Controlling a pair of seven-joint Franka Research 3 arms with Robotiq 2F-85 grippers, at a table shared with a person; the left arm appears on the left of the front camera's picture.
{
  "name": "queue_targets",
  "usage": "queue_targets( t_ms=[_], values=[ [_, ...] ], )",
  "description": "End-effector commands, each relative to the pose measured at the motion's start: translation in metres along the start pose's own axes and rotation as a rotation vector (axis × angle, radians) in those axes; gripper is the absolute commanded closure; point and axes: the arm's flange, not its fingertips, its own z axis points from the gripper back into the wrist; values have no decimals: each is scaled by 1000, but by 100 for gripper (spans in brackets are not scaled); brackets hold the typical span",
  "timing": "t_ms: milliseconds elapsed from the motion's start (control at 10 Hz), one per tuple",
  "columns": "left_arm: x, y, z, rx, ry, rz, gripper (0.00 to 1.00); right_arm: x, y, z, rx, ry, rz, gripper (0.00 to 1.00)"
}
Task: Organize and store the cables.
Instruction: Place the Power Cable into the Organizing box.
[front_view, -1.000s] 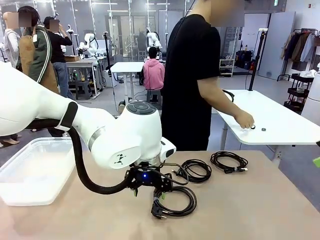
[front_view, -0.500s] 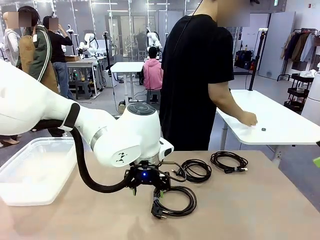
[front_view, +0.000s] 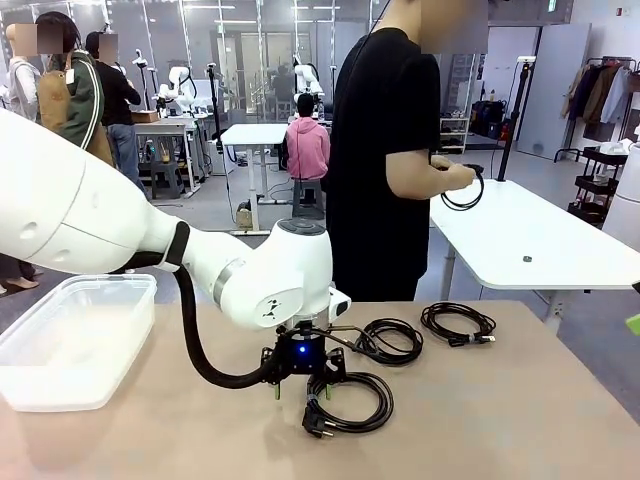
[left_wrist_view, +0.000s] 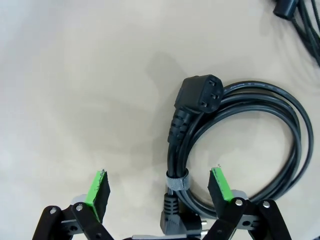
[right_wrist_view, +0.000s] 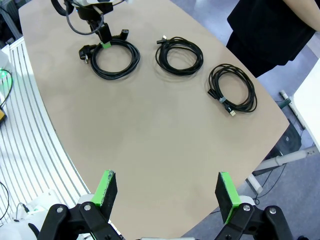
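Three coiled black cables lie on the tan table: a thick power cable, a middle one and a right one. My left gripper hangs open just over the left edge of the power cable. In the left wrist view the left gripper straddles the strapped part of that coil, its green pads apart on either side and its angled plug just ahead. My right gripper is open and empty, high above the table, looking down on all three coils.
A clear plastic bin stands at the table's left. A person in a black shirt stands at the far side, holding a small coiled cable over a white table behind. The table's near right part is bare.
My left arm has come down a little over the power cable. The person has lifted a small cable off the white table and now holds it in both hands.
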Motion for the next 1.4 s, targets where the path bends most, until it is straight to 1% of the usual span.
queue_targets(
  t_ms=[0, 100, 200, 300, 400, 600, 700, 800, 900, 1000, 1100, 1200, 1300],
  values=[
    [8, -10, 0, 15, 59, 41, 0, 0, 0, 1, 1, -3, 5, 0],
    [11, -7, -1, 14, 61, 61, 19, 0, 0, 1, 1, -3, 5, 0],
    [11, -5, -2, 8, 78, 78, 60, 0, 0, 1, 1, -3, 5, 0],
    [12, -3, -6, -8, 80, 81, 79, 0, 0, 1, 1, -3, 5, 0],
    [11, -2, -9, -14, 95, 88, 100, 0, 0, 1, 1, -3, 5, 0],
    [9, -1, -10, -23, 97, 84, 100, 0, 0, 1, 1, -3, 5, 0],
    [8, 0, -11, -29, 96, 82, 97, 0, 0, 1, 1, -3, 5, 0],
    [6, 1, -10, -32, 94, 81, 100, 0, 0, 1, 1, -3, 5, 0],
    [5, 4, -8, -36, 95, 81, 100, 0, 0, 1, 1, -3, 5, 0],
    [3, 7, -2, -37, 99, 99, 100, 0, 0, 1, 1, -3, 5, 0],
    [2, 13, 12, -36, 113, 82, 100, 0, 0, 1, 1, -3, 5, 0],
    [0, 26, 41, -76, 101, 27, 85, 0, 0, 1, 1, -3, 5, 0],
    [-3, 45, 72, -65, 110, -13, 85, 0, 0, 1, 1, -3, 5, 0]
  ],
)
